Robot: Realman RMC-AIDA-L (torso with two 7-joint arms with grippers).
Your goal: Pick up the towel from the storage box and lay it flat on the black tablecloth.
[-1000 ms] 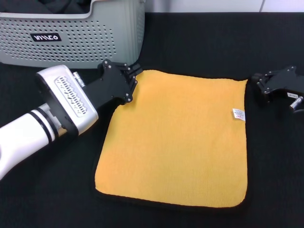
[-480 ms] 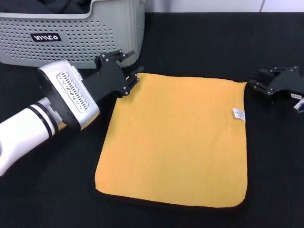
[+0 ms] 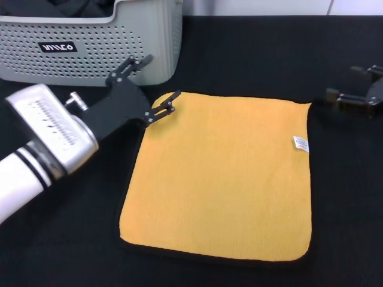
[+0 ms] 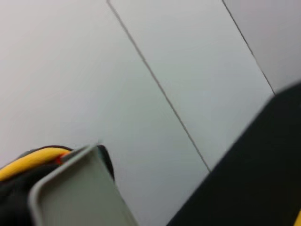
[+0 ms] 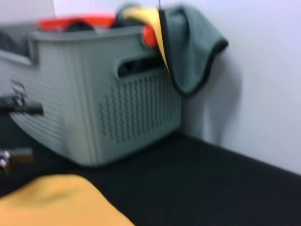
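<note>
The towel [image 3: 218, 176] lies flat, yellow face up, on the black tablecloth [image 3: 251, 54], just in front of the storage box [image 3: 90, 51]; the left gripper [image 3: 152, 89] is spread wide and empty above its far left corner; the right gripper [image 3: 359, 86], off the far right corner, looks parted and empty; both should lift straight clear, so no finger snags the trim.

You see a bright yellow-orange towel [image 3: 221, 179] with dark trim and a small white tag [image 3: 300, 144], lying on a black tablecloth [image 3: 251, 54]. The basket [image 3: 90, 45] is light grey, dotted with rows of small holes, with a black label [image 3: 58, 46] lettered white.
</note>
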